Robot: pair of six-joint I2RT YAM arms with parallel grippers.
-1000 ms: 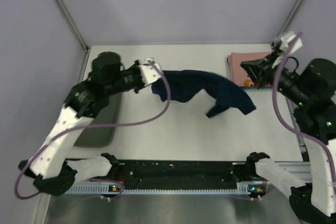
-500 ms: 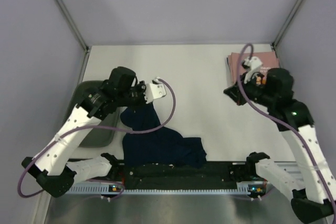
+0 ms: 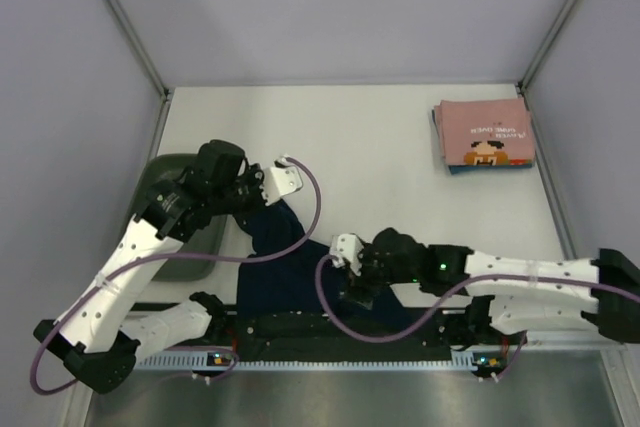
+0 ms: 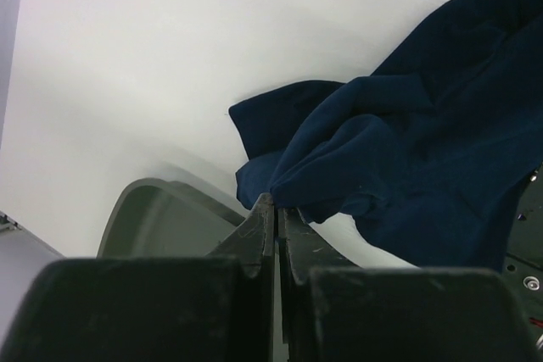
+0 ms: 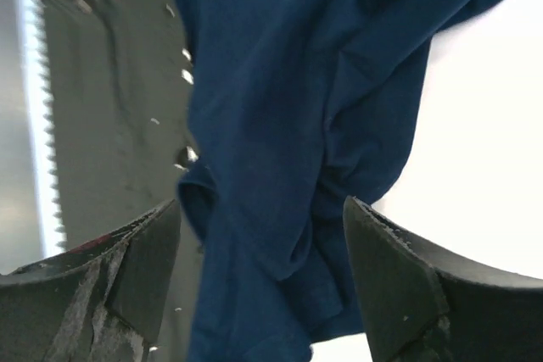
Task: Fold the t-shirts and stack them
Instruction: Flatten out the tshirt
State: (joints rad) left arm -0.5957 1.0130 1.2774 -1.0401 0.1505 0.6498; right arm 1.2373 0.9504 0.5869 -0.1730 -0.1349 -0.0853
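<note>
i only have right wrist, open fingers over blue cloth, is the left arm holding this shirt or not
Observer: Yes. In the left wrist view the left gripper is shut on a fold of the navy shirt.
Operator: ok where's the other shirt
Observer: The pink shirt lies folded at the far right corner of the table, apart from both arms.
Operator: anything sitting near the left arm
Observer: A dark green tray sits on the table's left side, partly under the left arm and right beside the pinched fold.
</note>
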